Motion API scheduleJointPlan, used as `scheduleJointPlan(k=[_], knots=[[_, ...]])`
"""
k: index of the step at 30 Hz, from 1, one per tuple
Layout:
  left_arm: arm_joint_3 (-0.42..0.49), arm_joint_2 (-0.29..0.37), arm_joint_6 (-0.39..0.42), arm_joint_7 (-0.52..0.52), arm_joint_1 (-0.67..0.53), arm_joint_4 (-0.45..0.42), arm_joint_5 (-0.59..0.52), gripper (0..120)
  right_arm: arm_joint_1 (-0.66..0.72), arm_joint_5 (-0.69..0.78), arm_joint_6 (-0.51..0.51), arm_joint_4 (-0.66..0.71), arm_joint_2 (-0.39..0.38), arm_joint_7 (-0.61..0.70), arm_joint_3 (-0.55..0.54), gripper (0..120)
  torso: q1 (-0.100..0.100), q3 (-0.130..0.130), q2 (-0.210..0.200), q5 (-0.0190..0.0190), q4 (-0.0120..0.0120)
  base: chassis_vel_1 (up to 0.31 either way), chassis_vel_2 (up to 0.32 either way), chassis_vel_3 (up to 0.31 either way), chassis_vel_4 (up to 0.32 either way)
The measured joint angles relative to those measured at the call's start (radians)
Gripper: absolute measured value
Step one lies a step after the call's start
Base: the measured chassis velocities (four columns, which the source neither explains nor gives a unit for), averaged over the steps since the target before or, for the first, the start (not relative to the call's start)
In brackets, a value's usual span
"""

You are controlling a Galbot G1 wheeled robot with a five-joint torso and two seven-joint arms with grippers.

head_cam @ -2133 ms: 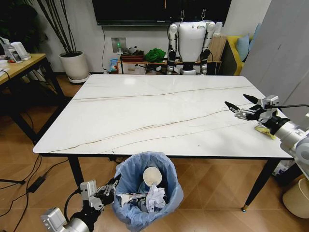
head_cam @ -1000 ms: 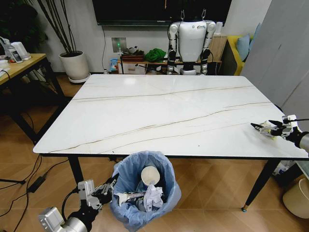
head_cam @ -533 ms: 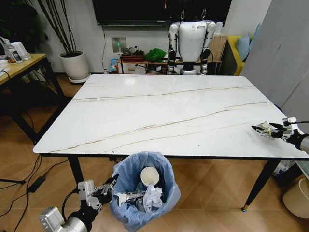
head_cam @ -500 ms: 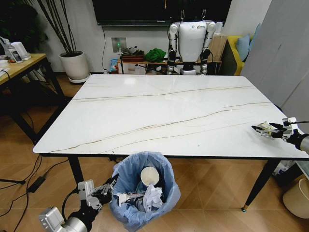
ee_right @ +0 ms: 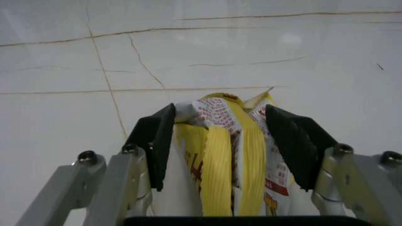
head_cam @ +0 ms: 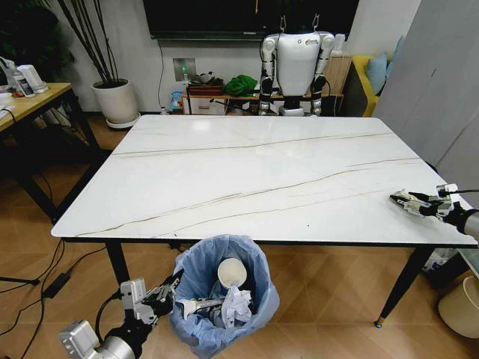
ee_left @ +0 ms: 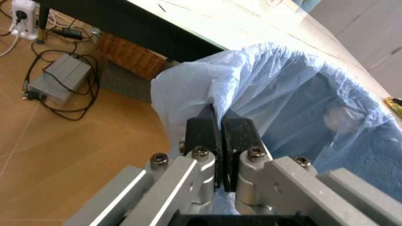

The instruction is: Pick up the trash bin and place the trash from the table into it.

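The trash bin [head_cam: 196, 260], lined with a crinkly light-blue bag [ee_left: 295, 89], sits below the front edge of the table [head_cam: 247, 172]. Inside it are a paper cup [head_cam: 233, 271] and crumpled white paper [head_cam: 238, 305]. My left gripper [head_cam: 174, 283] is shut on the bag's folded rim, its pads pressed together [ee_left: 221, 136]. At the table's right edge my right gripper [head_cam: 405, 200] lies low on the top. In the right wrist view its fingers [ee_right: 220, 110] close on both sides of a crumpled yellow-and-white wrapper [ee_right: 229, 155] lying on the marble [ee_right: 94, 56].
A white humanoid robot [head_cam: 297, 63] stands behind the table's far edge. A plant pot [head_cam: 114, 101] and a wooden desk [head_cam: 30, 101] are at the left, a grey panel [head_cam: 441, 75] at the right. A wicker basket [ee_left: 135, 56] and cables [ee_left: 60, 80] lie under the table.
My right gripper has come down from above the table to the wrapper at the right edge and closed in around it. The bin is still in my left gripper's hold.
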Motion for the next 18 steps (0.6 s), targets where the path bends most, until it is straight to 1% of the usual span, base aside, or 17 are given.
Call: scheduleJointPlan(k=[1, 2, 3, 4, 6, 7, 10, 11, 14, 16, 18], knots=[[0.0, 0.0, 0.0, 0.0, -0.001, 0.0, 0.0, 0, 0.0, 0.0, 0.0, 0.001, 0.0, -0.003, -0.002, 47, 0.0, 0.0, 0.0, 0.0, 0.0, 0.0, 0.0, 0.0, 0.0], [0.0, 0.0, 0.0, 0.0, -0.001, 0.0, -0.001, 0, 0.0, 0.0, -0.001, 0.001, 0.0, -0.004, -0.002, 43, 0.0, 0.0, 0.0, 0.0, 0.0, 0.0, 0.0, 0.0, 0.0], [0.0, 0.0, 0.0, 0.0, -0.001, 0.0, -0.001, 0, 0.0, 0.0, -0.001, 0.001, 0.0, -0.004, -0.002, 43, 0.0, 0.0, 0.0, 0.0, 0.0, 0.0, 0.0, 0.0, 0.0], [0.0, 0.001, 0.0, 0.0, -0.001, 0.0, -0.002, 0, 0.0, -0.001, -0.001, 0.002, 0.0, -0.007, -0.004, 38, 0.0, 0.0, 0.0, 0.0, 0.0, 0.0, 0.0, 0.0, 0.0], [-0.002, 0.003, 0.0, 0.0, -0.002, 0.0, -0.004, 0, -0.001, -0.001, -0.002, 0.002, 0.001, -0.011, -0.004, 30, 0.0, 0.0, 0.0, 0.0, 0.0, 0.0, 0.0, 0.0, 0.0], [-0.002, 0.003, 0.0, 0.0, -0.002, 0.0, -0.004, 0, -0.001, -0.001, -0.002, 0.002, 0.001, -0.011, -0.004, 30, 0.0, 0.0, 0.0, 0.0, 0.0, 0.0, 0.0, 0.0, 0.0], [-0.003, 0.004, 0.001, -0.001, -0.003, 0.0, -0.008, 0, -0.004, -0.002, -0.002, 0.004, 0.0, -0.019, -0.004, 12, 0.0, 0.0, 0.0, 0.0001, 0.0, 0.0, 0.0, 0.0, 0.0], [-0.003, 0.004, 0.001, -0.001, -0.003, 0.0, -0.008, 0, -0.004, -0.002, -0.002, 0.004, 0.0, -0.019, -0.004, 12, 0.0, 0.0, 0.0, 0.0001, 0.0, 0.0, 0.0, 0.0, 0.0], [-0.002, 0.004, 0.001, -0.002, -0.003, -0.001, -0.008, 0, -0.013, -0.002, -0.002, 0.019, -0.004, -0.031, 0.012, 0, 0.0, 0.0, 0.0, 0.0001, -0.0001, 0.0, 0.0, 0.0, 0.0], [-0.001, 0.004, 0.001, -0.002, -0.003, -0.001, -0.008, 0, -0.019, -0.002, -0.001, 0.034, -0.006, -0.036, 0.023, 0, 0.0, 0.0, 0.0, 0.0001, -0.0002, 0.0, 0.0, 0.0, 0.0], [0.001, 0.005, 0.001, -0.002, -0.003, -0.001, -0.008, 0, -0.032, -0.002, 0.001, 0.083, -0.013, -0.048, 0.048, 0, 0.0, 0.0, 0.0, 0.0, -0.0002, 0.0, 0.0, 0.0, 0.0]])
